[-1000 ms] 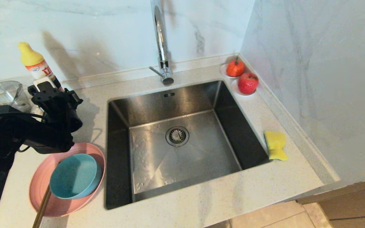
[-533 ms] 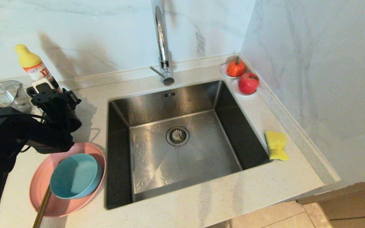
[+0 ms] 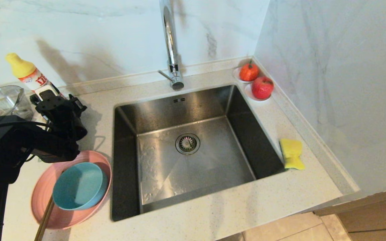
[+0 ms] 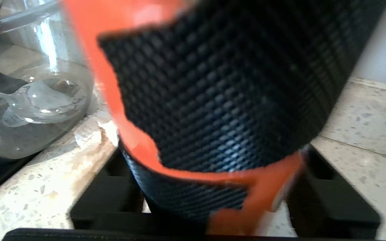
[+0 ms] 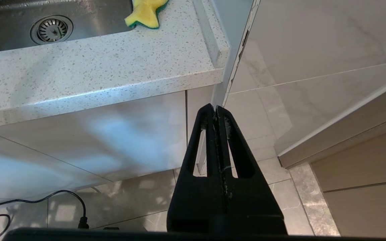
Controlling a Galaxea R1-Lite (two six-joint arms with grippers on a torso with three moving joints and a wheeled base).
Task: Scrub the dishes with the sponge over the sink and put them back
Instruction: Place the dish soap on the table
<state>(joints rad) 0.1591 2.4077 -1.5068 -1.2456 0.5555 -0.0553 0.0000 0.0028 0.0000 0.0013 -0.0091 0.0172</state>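
The pink plate (image 3: 62, 217) lies on the counter left of the sink (image 3: 193, 180), with the teal bowl (image 3: 79, 185) sitting in it. Right of the sink, the yellow sponge (image 3: 292, 154) (image 5: 146, 13) rests on the counter. My left gripper (image 3: 47, 94) (image 4: 213, 204) hovers behind the plate. It is open, with a leaning detergent bottle (image 3: 28, 73) (image 4: 219, 93) between its fingers and slim gaps on both sides. My right gripper (image 5: 216, 110) hangs shut and empty out past the counter's front edge, over the floor.
A clear glass bowl (image 3: 2, 100) (image 4: 35, 100) stands just left of the bottle. The chrome tap (image 3: 171, 43) rises behind the sink. Two red fruits (image 3: 262, 87) sit in the back right corner. A wooden stick (image 3: 45, 214) lies across the plate's near rim.
The detergent bottle has tipped further to the left, its yellow cap swinging down and away. The left gripper's jaws have widened around it. The arm has hardly shifted, and the right arm is still.
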